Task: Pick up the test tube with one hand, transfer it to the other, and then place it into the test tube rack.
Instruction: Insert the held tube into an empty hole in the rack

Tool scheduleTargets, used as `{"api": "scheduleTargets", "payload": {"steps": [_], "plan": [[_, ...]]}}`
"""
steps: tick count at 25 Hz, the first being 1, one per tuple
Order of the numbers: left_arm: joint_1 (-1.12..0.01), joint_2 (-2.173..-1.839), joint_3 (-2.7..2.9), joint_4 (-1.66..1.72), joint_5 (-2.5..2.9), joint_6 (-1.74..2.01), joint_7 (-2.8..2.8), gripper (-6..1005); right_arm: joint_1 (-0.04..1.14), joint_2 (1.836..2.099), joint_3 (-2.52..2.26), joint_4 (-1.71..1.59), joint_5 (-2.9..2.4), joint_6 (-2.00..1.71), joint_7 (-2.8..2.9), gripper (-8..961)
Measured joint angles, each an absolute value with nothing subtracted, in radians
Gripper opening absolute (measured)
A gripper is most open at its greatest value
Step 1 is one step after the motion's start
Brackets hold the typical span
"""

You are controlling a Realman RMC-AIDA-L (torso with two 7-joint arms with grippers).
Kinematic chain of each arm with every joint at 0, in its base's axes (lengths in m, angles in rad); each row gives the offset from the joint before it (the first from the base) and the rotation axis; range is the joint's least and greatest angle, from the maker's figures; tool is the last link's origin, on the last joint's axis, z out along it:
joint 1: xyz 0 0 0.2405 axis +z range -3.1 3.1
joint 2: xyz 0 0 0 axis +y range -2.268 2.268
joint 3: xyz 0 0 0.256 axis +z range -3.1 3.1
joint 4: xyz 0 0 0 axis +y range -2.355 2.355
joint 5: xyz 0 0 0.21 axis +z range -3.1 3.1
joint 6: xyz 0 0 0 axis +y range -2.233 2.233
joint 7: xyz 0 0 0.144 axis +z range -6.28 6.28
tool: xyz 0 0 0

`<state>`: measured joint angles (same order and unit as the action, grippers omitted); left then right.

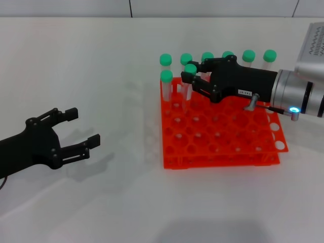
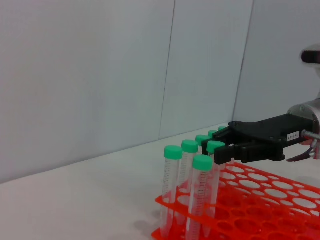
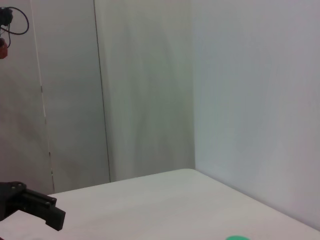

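Head view footage shows the right claw (image 1: 195,77), marked by a small white label, reached over the far left corner of the orange-red test tube rack (image 1: 223,147), its fingers set either side of a green-capped test tube (image 1: 190,76) just below the cap. The tube appears clamped, standing upright with its lower end in or just above a second-row hole; full seating cannot be judged. Other green-capped tubes (image 1: 165,61) are stood close by along the far row and at the corner. The left claw (image 1: 76,132) is held low over the white bench (image 1: 101,66), well apart from the rack, with its fingers spread and nothing between them. In the left wrist view the labelled claw (image 2: 222,147) is seen among the caps. Placement seems nearly done, so the risk lies in the release: if the tube is not aligned with both tiers, it could be left tilted, and with neighbours so near, a cap could be knocked by a finger on withdrawal.
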<state>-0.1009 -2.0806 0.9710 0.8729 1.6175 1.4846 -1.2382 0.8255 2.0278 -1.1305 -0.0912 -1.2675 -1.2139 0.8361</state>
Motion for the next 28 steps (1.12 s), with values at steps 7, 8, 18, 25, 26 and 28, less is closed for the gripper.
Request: {"api": "scheduleTargets", "payload": {"steps": [7, 8, 18, 25, 26, 28], "plan": [[-0.115, -2.080, 0.971, 0.865, 1.618, 1.478, -1.238, 893, 0.822, 2.028, -1.121, -0.083, -1.264, -1.212, 0.827, 252], [-0.116, -2.080, 0.971, 0.865, 1.618, 1.475, -1.238, 893, 0.822, 2.028, -1.121, -0.083, -1.264, -1.211, 0.825, 252], [-0.117, -2.080, 0.974, 0.865, 1.617, 1.473, -1.238, 894, 0.820, 2.028, -1.129, -0.088, -1.266, -1.212, 0.829, 252], [-0.118, -2.080, 0.976, 0.865, 1.617, 1.473, -1.236, 894, 0.820, 2.028, -1.128, -0.111, -1.267, -1.229, 0.858, 435], [-0.118, -2.080, 0.975, 0.865, 1.617, 1.473, -1.236, 894, 0.817, 2.028, -1.131, -0.120, -1.269, -1.231, 0.867, 444], [-0.118, -2.079, 0.973, 0.865, 1.617, 1.473, -1.236, 894, 0.807, 2.027, -1.147, -0.150, -1.275, -1.238, 0.897, 460]]}}
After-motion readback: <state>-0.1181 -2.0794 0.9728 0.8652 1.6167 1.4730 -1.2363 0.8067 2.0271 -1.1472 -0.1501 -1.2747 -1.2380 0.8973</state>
